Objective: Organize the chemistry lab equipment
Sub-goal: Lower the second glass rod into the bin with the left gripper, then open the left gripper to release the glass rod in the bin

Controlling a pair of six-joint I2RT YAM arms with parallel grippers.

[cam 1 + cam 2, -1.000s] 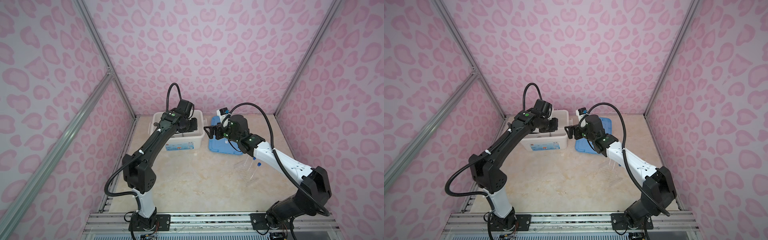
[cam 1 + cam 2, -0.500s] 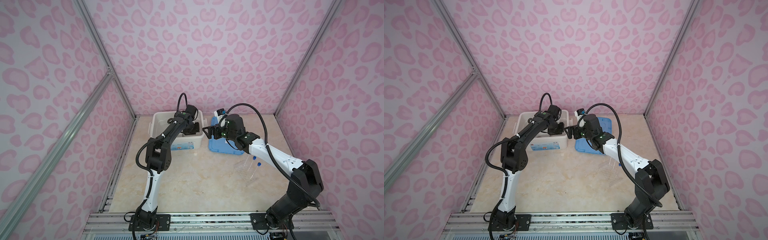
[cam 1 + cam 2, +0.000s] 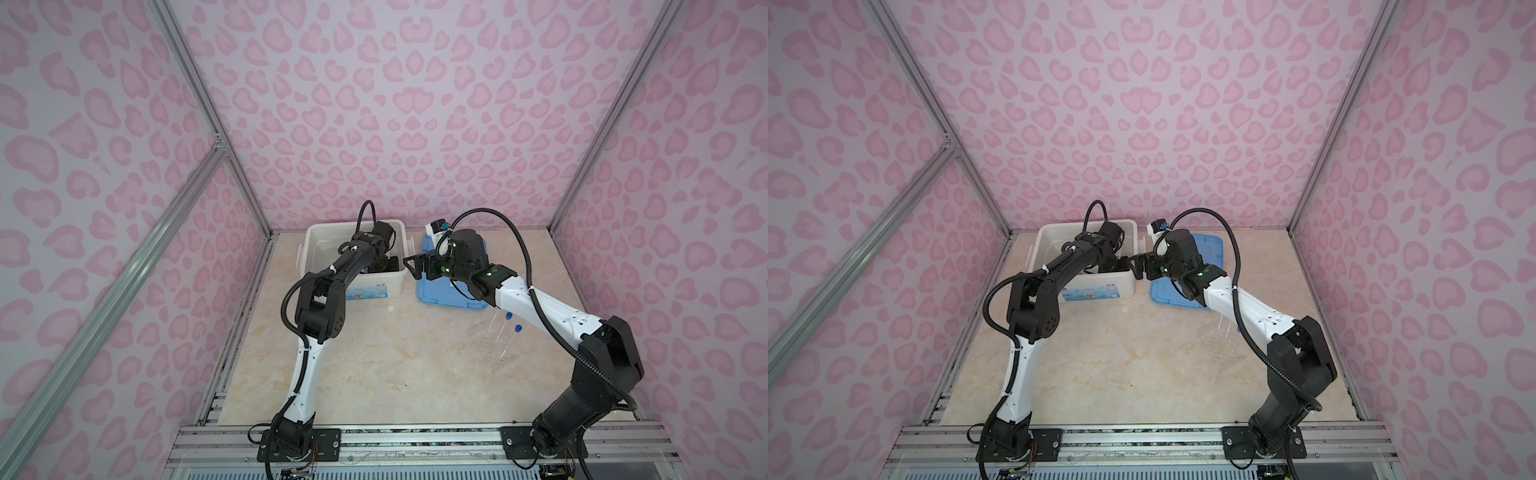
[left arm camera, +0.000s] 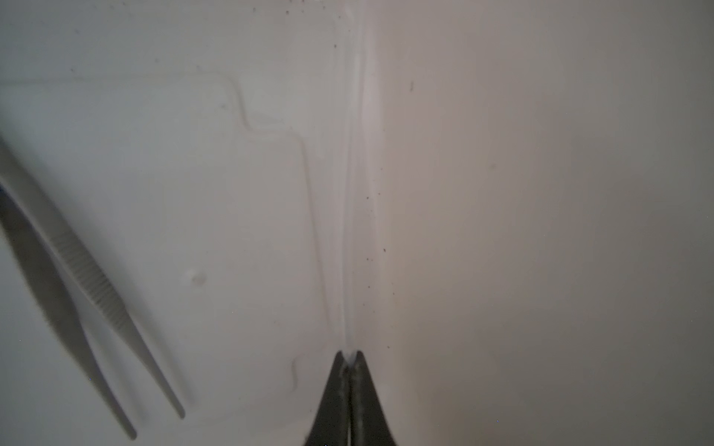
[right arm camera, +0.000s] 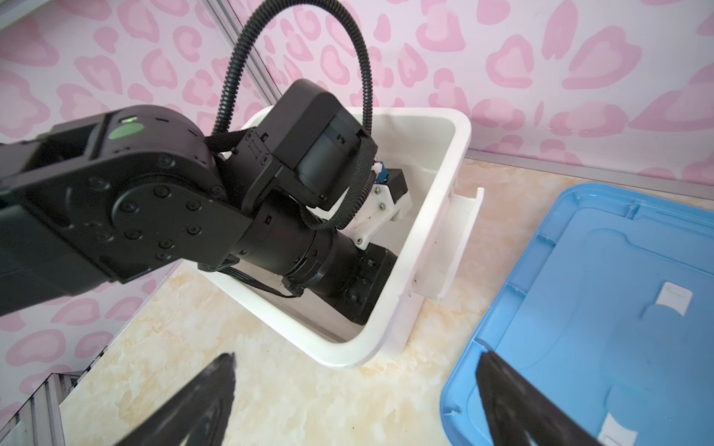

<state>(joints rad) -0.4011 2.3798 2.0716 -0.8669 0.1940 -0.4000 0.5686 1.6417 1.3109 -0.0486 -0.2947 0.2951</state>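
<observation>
**Both top views:** You see a beige, marbled surface (image 3: 395,374) walled in by pink-patterned panels. At the far side, a white plastic bin (image 3: 309,253) stands left of a flat blue lid (image 3: 440,297), which lies off the bin, just beside it. The left arm (image 3: 349,266) dips into the bin. The right end effector (image 3: 411,266) hovers between bin and lid. On the right and nearer, a clear rack (image 3: 484,338) and slim clear test tubes (image 3: 502,330), with two blue caps showing, sit on the surface, well apart from the bin. Your sorting looks partway done, since these pieces have yet to be dealt with.

**Left wrist view:** You are looking at the bin's smooth, faintly dusty white floor (image 4: 193,173). Metal tweezers (image 4: 89,270) lie on it, two tapering legs with a ribbed grip, already put away. The left end effector (image 4: 349,357) is closed to a point. It appears to pinch the end of a thin glass rod (image 4: 349,231), which runs along the seam where floor meets wall.

**Right wrist view:** The right end effector (image 5: 359,405) is spread wide and holds nothing. Beyond it are the bin's rounded glossy rim (image 5: 436,216), the left arm inside it, and the lid's moulded underside (image 5: 579,309).
</observation>
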